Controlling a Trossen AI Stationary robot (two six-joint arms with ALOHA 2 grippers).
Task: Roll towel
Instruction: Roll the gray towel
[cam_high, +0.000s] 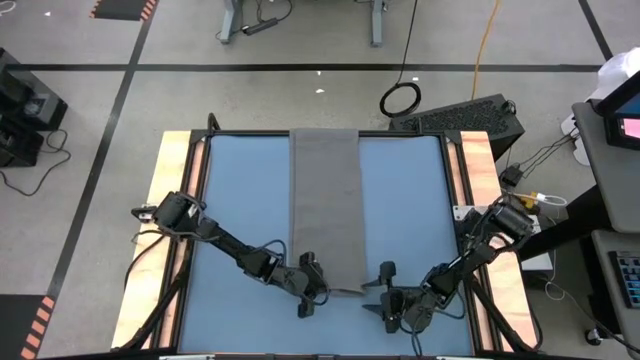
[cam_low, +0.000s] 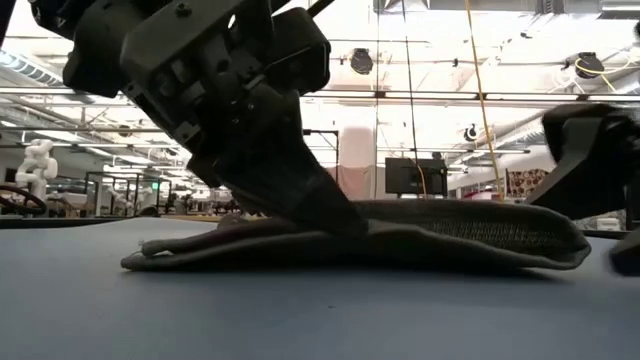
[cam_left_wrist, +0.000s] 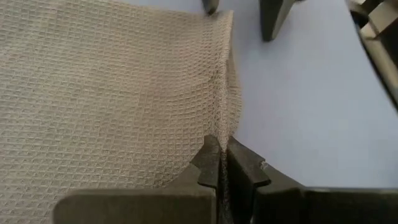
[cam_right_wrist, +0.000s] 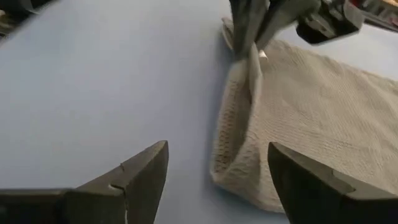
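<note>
Grey towel (cam_high: 324, 205) edge clamped in left tool (cam_high: 318, 284); right tool (cam_high: 384, 290) apart beside it.

From my low camera the left gripper (cam_low: 335, 222) blocks part of the towel (cam_low: 450, 240) behind it. The right arm (cam_low: 590, 160) is cut off at three o'clock. I can't find the towel's tag anywhere.

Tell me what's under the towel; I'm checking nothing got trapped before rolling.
Only the blue tabletop shows around the towel, which lies flat apart from the near edge pinched by the left claw. Anything beneath the fabric is hidden.
</note>
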